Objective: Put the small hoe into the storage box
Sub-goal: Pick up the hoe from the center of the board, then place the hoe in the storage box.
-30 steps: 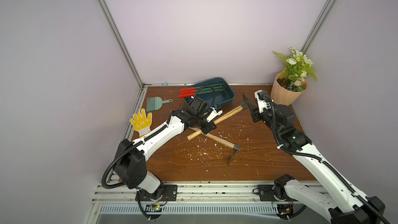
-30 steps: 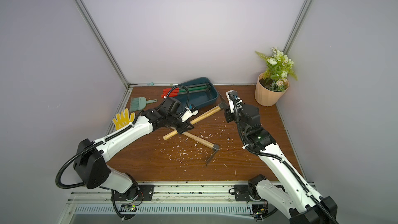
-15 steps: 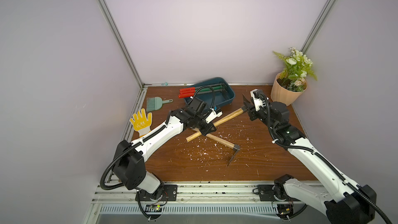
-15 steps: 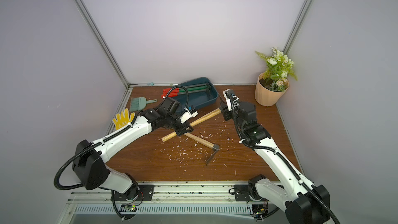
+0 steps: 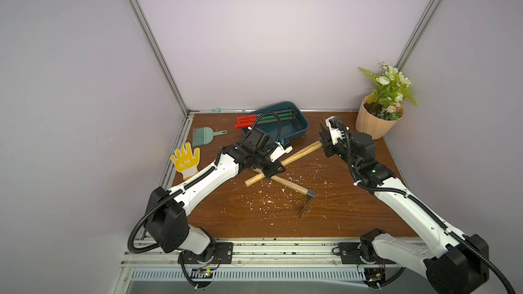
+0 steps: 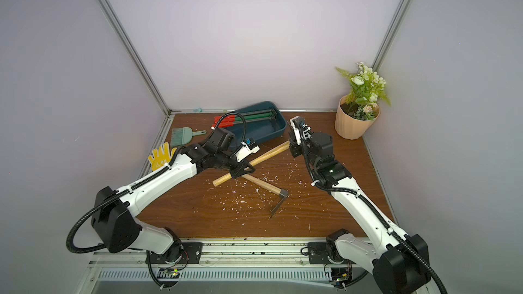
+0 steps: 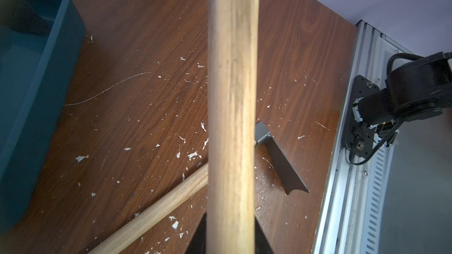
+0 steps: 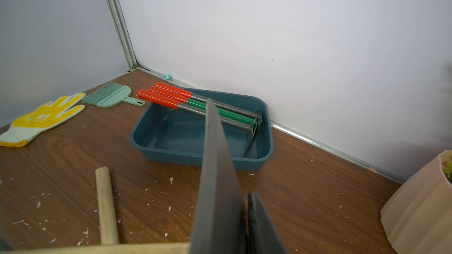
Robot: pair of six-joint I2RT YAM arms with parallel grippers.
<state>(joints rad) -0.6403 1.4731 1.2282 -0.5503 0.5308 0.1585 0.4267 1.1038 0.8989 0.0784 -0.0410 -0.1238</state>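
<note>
A small hoe (image 5: 300, 152) with a pale wooden handle hangs above the table in both top views. My left gripper (image 5: 273, 171) is shut on the handle (image 7: 232, 94) near its free end. At the other end, my right gripper (image 5: 322, 137) is shut on the dark blade (image 8: 215, 179). One black finger (image 8: 259, 221) presses against the blade's side and the other is hidden behind it. The dark teal storage box (image 5: 305, 128) sits at the back by the wall, just beyond the hoe's head. Its wall (image 8: 183, 155) faces the right wrist view.
A second hoe (image 5: 294, 188) lies on the table under the held one, with its blade (image 7: 283, 167) toward the front. Three red-handled tools (image 8: 166, 96) lie in the box, over its rim. A peach flower pot (image 5: 373, 125), a green brush (image 5: 205, 135) and a yellow glove (image 5: 186, 161) stand around.
My right gripper has moved left to the hoe's head and closed on the blade. The left gripper has kept its hold on the handle, almost still.
</note>
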